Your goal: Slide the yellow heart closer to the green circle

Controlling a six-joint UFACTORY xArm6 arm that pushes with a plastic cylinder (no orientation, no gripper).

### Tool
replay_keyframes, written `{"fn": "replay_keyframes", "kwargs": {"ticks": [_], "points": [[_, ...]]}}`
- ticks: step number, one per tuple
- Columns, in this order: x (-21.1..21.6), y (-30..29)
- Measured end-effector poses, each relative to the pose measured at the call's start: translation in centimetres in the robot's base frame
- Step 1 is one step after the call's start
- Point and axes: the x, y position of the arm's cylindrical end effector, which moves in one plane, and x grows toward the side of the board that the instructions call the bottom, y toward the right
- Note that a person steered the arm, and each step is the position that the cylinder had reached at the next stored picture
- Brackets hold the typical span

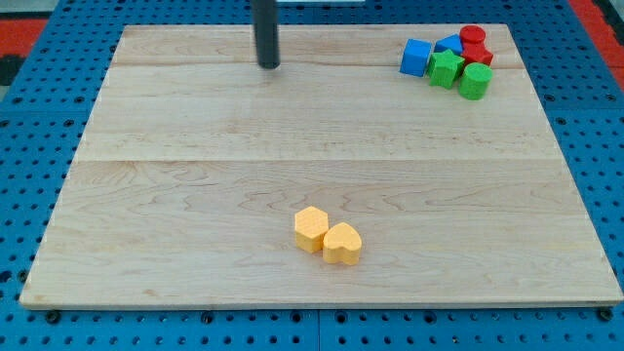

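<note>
The yellow heart (342, 243) lies at the view's lower middle of the wooden board, touching a yellow hexagon (311, 229) on its left. The green circle (476, 81) sits at the view's top right, at the lower right of a cluster of blocks. My tip (269, 64) rests on the board near the top edge, left of centre, far from the yellow heart and well to the left of the cluster.
The top-right cluster also holds a blue cube (416, 58), a green star-like block (447, 69), a blue block (449, 44) behind it and two red blocks (475, 46). The wooden board (195, 195) lies on a blue pegboard surface.
</note>
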Motion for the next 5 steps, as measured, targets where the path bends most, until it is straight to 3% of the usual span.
{"fn": "replay_keyframes", "kwargs": {"ticks": [2,3,4,5], "points": [[20.1,-2.6],[25.7,1.9],[25.8,8.7],[25.8,11.9]]}}
